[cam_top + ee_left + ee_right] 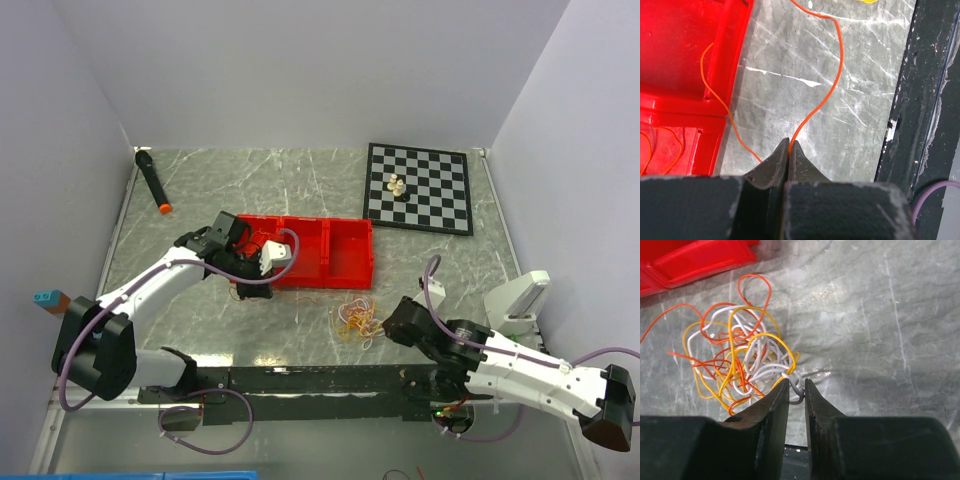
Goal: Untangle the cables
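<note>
You are in a robotics lab: white walls box in a marbled table, with the left arm and right arm bolted along the bottom edge. A chessboard at upper right and a red tray at center sit there like test props.

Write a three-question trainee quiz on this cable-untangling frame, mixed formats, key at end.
1. True or false: the left gripper is shut on an orange cable.
2. Where is the tangled clump? A) on the table beside the red tray B) inside that tray C) lifted off the table.
3. Fill in: a ____ loop sits between the fingertips of the right gripper.
Key: 1 true; 2 A; 3 white.
</note>
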Robot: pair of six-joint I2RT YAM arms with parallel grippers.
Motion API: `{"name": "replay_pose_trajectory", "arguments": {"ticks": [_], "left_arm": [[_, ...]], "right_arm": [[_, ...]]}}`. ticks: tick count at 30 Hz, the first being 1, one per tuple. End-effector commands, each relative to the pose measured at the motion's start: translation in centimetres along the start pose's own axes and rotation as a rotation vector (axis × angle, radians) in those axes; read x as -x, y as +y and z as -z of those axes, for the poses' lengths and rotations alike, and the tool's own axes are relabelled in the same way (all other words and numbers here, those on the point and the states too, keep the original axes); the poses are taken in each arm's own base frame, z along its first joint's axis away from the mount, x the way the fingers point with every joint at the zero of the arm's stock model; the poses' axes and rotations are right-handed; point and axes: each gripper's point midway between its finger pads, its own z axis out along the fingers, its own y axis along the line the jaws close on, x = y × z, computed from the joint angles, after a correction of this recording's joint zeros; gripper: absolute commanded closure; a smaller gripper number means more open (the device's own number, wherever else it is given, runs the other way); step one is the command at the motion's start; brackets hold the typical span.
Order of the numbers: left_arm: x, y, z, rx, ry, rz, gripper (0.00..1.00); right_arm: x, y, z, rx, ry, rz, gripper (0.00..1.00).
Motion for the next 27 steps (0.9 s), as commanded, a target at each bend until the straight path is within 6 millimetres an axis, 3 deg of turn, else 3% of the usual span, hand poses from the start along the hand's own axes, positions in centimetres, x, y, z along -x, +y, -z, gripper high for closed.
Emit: {"name": "replay_pose_trajectory", "arguments": {"ticks": [1,6,10,13,18,21,27], "left_arm": [[0.2,-0.1,0.5,0.007,-0.017,-0.024,0.99],[0.6,-0.2,0.8,0.010,-0.025,-0.023,0.99],[1.5,-0.1,1.6,0.009,-0.044,-0.024,0.99],[3.6,0.1,3.0,0.005,-0.093,-0.019,0.99],[9.3,0.0,8.5,-0.009,-0.242,-0.024,0.99],[12.0,-0.5,12.1,0.021,-0.322,-0.061,0.99],[16.1,-2.3,18.6,0.169,-0.456,-0.146,0.99]], "right_arm": [[0.9,2.0,0.2,0.085,-0.034,0.011,0.75],[0.2,2.6,-0.4,0.096,-0.011,0.038,0.74],[0.2,2.3,-0.6,0.051,-0.005,0.031,1.00],[1.6,2.4,0.2,0.034,-0.047,0.034,1.00],[4.6,2.5,2.3,0.000,-0.129,0.049,1.00],[5.3,1.8,2.8,-0.050,-0.143,0.066,1.00],[3.1,-0.1,1.7,-0.171,-0.060,0.081,1.00]]}}
